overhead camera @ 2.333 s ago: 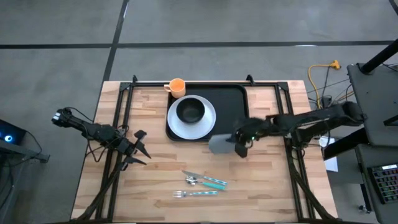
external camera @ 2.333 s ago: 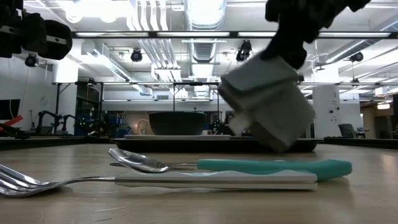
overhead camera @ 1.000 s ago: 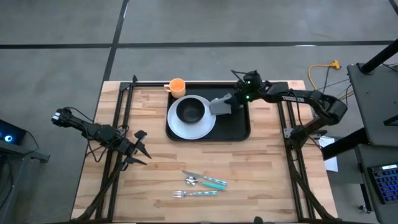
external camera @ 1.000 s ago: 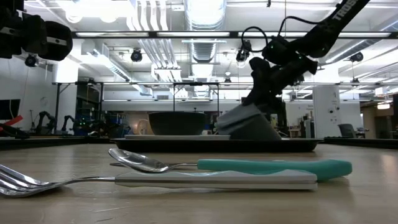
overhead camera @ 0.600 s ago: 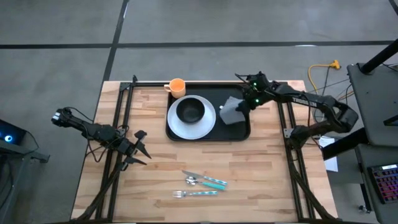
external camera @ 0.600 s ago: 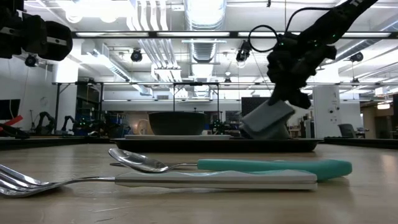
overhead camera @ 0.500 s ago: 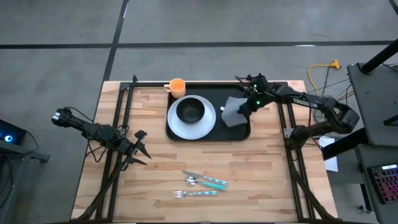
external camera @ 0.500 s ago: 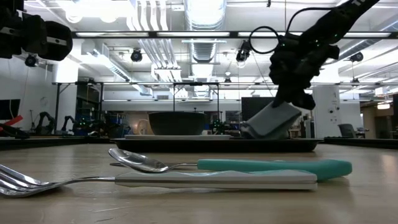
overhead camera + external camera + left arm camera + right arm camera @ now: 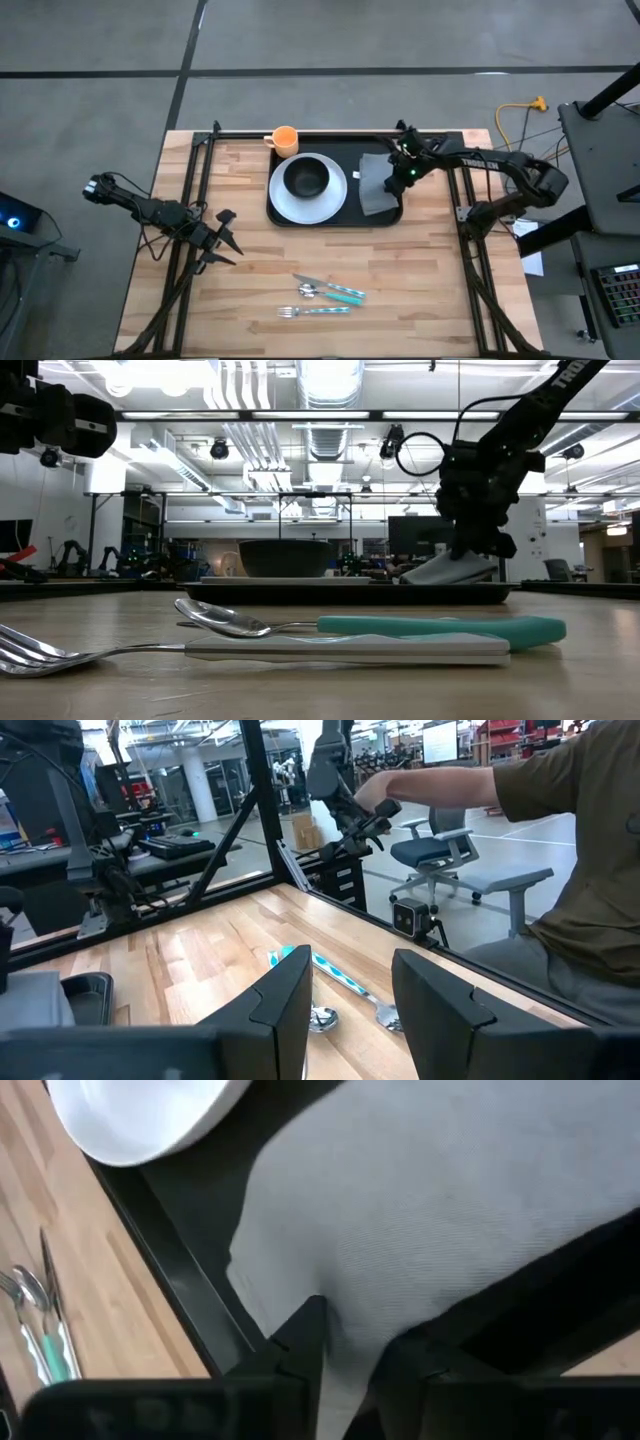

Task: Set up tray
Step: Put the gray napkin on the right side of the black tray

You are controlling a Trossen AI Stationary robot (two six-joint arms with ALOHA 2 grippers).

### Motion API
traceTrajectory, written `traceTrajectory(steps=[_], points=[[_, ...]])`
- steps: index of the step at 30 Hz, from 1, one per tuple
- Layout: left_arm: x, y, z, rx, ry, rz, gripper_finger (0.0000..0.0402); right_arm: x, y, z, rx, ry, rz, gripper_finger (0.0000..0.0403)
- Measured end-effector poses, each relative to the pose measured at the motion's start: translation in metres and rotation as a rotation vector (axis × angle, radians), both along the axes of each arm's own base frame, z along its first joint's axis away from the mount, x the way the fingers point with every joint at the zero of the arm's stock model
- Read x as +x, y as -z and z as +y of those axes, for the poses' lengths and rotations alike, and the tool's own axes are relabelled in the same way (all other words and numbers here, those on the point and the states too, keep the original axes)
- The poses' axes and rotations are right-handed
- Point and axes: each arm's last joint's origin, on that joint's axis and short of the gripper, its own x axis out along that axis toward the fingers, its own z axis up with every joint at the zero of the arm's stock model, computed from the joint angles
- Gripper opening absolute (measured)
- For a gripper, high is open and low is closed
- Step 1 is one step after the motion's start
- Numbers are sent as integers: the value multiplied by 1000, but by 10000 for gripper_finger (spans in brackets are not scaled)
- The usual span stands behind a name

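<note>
The tray (image 9: 385,213) is seen as a large flat black rectangle with rounded corners and a low raised rim, lying at the far middle of the wooden table (image 9: 250,260). On its left half a round white plate (image 9: 283,202) is carried, with a dark bowl (image 9: 306,177) resting in the middle of the plate. On the tray's right half a grey folded cloth (image 9: 376,192) is laid, its near edge reaching almost to the tray's near rim. An orange cup (image 9: 285,138) is placed in the tray's far left corner.

In front of the tray a wide stretch of bare wood is left open; a spoon (image 9: 330,291) with a teal handle and a fork (image 9: 313,311) are found well apart from the tray, near the table's front edge. To the right of the tray only a narrow strip of table remains before the edge.

The right gripper (image 9: 404,176) is held low over the right part of the tray, at the cloth's right edge, with its arm reaching in from the table's right side. In the right wrist view its two dark fingers (image 9: 300,1345) are seen close together with a fold of the grey cloth between them, but they are opening, so the cloth is taken to be being released. The left gripper (image 9: 222,240) is parked well to the left of the tray, near the table's left edge, with its fingers spread apart and nothing between them.
</note>
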Motion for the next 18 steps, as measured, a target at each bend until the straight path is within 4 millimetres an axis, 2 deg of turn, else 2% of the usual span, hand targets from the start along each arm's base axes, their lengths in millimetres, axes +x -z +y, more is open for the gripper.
traceTrajectory(steps=[10,18], points=[[0,0,0,0,0,0,122,-1,2,-1,-34,-35,62,134],[0,0,0,0,0,0,122,-9,-12,-5,-166,34,303,147]])
